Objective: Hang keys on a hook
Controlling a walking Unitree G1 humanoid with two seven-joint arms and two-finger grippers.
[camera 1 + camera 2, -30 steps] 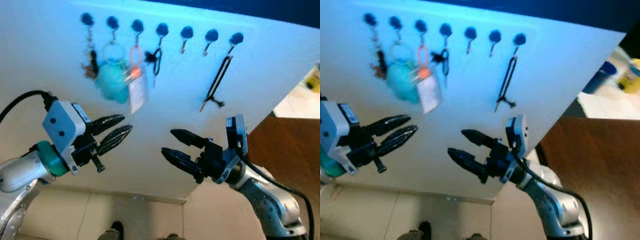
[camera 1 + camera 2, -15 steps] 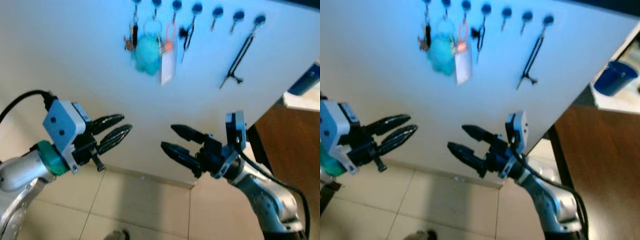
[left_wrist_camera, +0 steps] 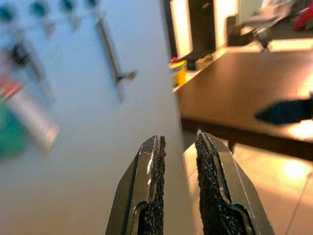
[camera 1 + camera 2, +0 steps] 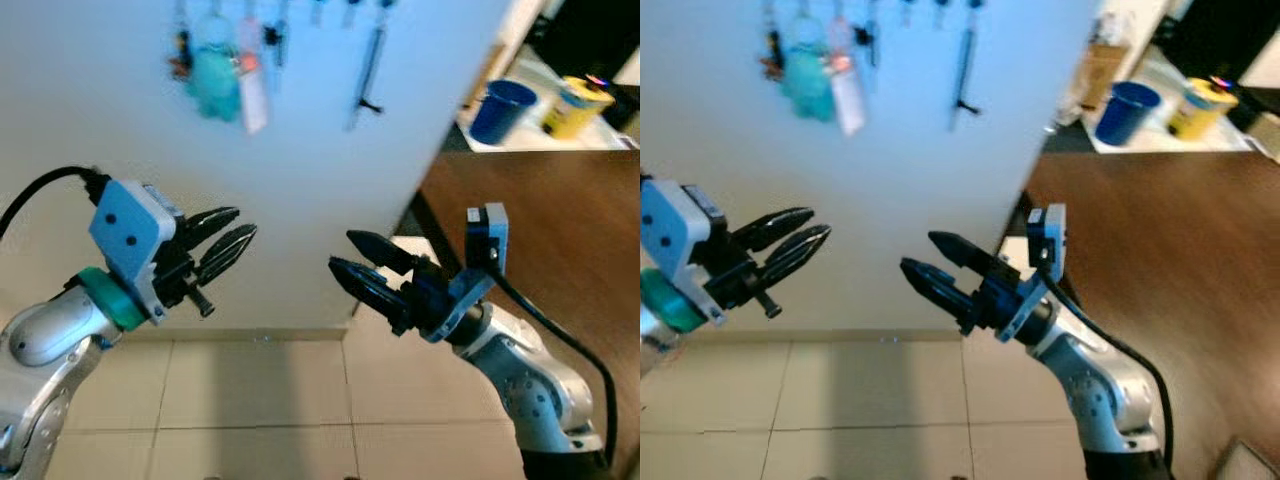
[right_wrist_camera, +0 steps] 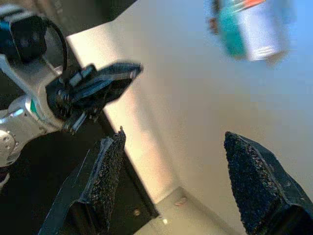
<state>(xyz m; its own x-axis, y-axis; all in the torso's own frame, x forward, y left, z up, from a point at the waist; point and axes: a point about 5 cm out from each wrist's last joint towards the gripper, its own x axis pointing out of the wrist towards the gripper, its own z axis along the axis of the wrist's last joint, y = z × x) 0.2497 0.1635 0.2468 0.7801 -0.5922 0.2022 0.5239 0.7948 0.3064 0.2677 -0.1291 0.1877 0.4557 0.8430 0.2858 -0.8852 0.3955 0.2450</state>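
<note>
A white wall (image 4: 300, 170) carries a row of hanging things at its top: dark keys (image 4: 181, 55), a teal plush keyring (image 4: 213, 85), a white tag (image 4: 252, 100) and a long black strap (image 4: 368, 70). The hooks themselves are cut off by the frame's top edge. My left gripper (image 4: 245, 222) is held out low in front of the wall, well below the keyrings, its fingers (image 3: 151, 171) nearly together with nothing between them. To its right, my right gripper (image 4: 341, 250) is open and empty, pointing toward the left one.
A brown wooden table (image 4: 560, 200) stands to the right of the wall's edge, with a blue cup (image 4: 503, 110) and a yellow container (image 4: 572, 105) on a white surface behind it. Beige floor tiles (image 4: 250, 400) lie below.
The view has swung right and down: the keyrings slid to the top left and the table came into view. Both grippers have moved a little.
</note>
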